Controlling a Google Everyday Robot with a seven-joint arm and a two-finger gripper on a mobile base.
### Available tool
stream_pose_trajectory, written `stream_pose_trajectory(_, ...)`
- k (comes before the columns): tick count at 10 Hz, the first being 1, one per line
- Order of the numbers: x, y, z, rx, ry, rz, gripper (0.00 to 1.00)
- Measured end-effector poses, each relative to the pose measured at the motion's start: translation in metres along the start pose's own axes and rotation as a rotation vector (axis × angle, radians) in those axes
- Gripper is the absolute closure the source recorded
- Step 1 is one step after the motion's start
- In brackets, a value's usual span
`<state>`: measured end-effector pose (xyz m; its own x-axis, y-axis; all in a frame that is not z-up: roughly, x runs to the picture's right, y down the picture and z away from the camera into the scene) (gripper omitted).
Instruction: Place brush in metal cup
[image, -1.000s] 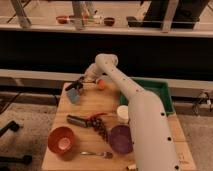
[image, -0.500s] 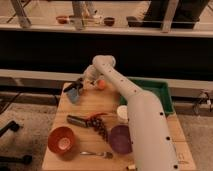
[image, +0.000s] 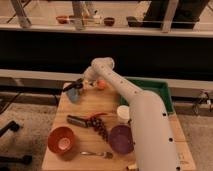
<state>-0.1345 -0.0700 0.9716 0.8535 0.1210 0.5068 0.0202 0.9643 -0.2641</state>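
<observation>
- The gripper (image: 81, 84) is at the far left corner of the table (image: 80, 107), just above and to the right of the cup (image: 73, 95).
- The brush (image: 71, 86) slants from the gripper over the cup's rim; I cannot tell whether the gripper grips it or has let go.
- A red bowl (image: 62, 140) and a fork (image: 97, 154) lie near the near left corner.
- A green tray (image: 162, 92) sits at the right edge.
</observation>
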Motion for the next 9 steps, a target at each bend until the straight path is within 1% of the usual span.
stream_pose_trajectory(1,-0.0001,0.0001,-0.0003,0.019,0.000,0.015,1.00)
stream_pose_trajectory(6,-0.0013,-0.0003,-0.0069,0.027,-0.004,0.014,1.00)
stream_pose_trajectory(9,-0.0027,0.0031,-0.0065,0.034,0.001,0.022,1.00)
